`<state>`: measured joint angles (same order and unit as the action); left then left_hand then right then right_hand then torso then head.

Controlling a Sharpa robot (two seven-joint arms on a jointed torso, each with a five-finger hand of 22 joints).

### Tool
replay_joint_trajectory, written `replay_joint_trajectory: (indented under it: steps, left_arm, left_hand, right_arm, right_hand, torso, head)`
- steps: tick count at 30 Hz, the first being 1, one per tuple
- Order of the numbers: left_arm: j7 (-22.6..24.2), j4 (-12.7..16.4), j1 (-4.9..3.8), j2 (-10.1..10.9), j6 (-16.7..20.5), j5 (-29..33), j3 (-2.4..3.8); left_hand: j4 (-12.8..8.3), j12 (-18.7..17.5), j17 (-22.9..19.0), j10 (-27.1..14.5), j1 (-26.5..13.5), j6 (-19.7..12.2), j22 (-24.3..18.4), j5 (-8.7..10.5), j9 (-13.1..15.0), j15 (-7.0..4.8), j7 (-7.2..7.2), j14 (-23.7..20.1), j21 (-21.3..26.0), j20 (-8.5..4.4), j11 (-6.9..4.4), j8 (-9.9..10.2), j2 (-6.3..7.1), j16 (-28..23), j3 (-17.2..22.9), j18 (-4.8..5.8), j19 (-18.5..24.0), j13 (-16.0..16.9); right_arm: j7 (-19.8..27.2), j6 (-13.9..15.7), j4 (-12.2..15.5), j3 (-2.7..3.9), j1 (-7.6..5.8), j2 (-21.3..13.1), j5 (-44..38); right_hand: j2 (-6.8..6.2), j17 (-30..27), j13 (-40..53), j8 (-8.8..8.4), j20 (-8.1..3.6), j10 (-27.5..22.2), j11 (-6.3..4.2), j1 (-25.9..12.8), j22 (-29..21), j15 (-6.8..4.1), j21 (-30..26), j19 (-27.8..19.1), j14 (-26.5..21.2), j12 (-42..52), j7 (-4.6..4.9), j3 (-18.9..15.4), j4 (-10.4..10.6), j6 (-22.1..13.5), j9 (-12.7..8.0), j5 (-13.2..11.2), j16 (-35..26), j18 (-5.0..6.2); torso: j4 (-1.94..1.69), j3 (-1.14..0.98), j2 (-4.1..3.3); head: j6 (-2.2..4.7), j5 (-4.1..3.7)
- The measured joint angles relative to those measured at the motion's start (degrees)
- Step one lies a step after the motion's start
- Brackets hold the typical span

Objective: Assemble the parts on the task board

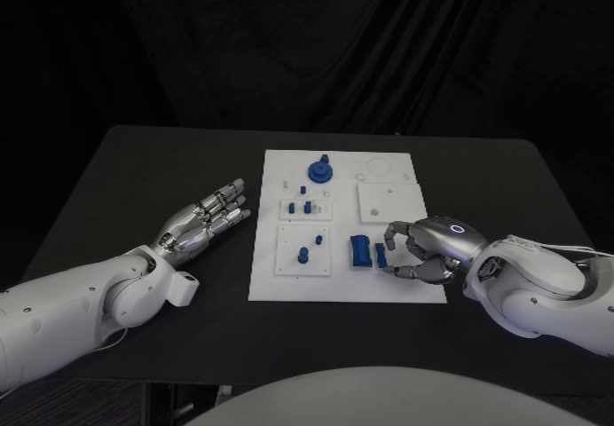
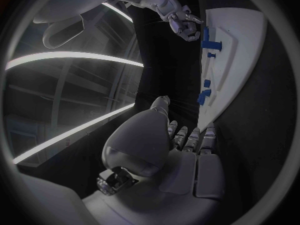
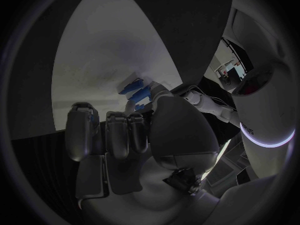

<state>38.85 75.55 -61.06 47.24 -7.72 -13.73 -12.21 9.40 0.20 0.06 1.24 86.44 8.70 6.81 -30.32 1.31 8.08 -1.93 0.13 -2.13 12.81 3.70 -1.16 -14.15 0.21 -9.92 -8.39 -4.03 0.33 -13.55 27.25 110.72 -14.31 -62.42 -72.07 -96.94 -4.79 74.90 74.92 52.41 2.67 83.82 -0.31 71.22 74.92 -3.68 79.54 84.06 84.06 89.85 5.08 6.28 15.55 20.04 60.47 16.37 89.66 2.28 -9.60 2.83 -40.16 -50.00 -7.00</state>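
The right hand (image 1: 429, 248) sits at the lower right of the head view, over the near right corner of the task board (image 1: 343, 288), its fingers curled down above two blue parts: a stubby blue cylinder (image 1: 361, 251) and a slimmer blue piece (image 1: 380, 256) just right of it. Whether the fingertips actually grip the slimmer piece I cannot tell. The left hand (image 1: 205, 222) hovers at centre left above the black table (image 1: 153, 160), just off the board's left edge, fingers stretched out and apart, holding nothing. Across the board, more blue parts stand in white sub-plates: a large round part (image 1: 318, 169) near the top, small pegs (image 1: 307, 208) in the middle and another peg (image 1: 304, 255) lower down.

In the left wrist view, the left hand (image 2: 181, 145) rises from the bottom with straight fingers pointing toward the board's edge (image 2: 240, 40) at right. The right hand (image 2: 178, 16) shows at the top, bent over the blue parts (image 2: 211, 41).

In the right wrist view, the right hand (image 3: 131, 135) fills the centre, fingers folded toward the white board (image 3: 100, 60), with blue pieces (image 3: 136, 91) beyond its fingertips in mid-frame.
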Motion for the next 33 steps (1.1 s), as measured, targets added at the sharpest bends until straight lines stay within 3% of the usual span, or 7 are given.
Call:
replay_joint_trajectory:
  steps: [33]
  left_arm:
    - [0.0, 0.0, 0.03, -0.1, -0.1, 0.0, 0.0]
  left_hand:
    - [0.0, 0.0, 0.0, 0.0, 0.0, 0.0, 0.0, 0.0, 0.0, 0.0, 0.0, 0.0, 0.0, 0.0, 0.0, 0.0, 0.0, 0.0, 0.0, 0.0, 0.0, 0.0]
  right_arm:
    - [-2.2, -2.0, -1.8, 0.01, 0.01, 1.5, -0.1]
  right_hand:
    - [1.23, 0.0, 0.0, 1.52, 0.0, 0.1, 0.15, 1.6, 0.0, 0.0, -0.2, 0.0, 0.0, 0.0, 0.0, 0.2, -0.5, 0.4, -0.6, 0.0, 0.0, -0.01]
  torso:
    - [-0.05, 0.01, 0.03]
  head:
    - [0.0, 0.19]
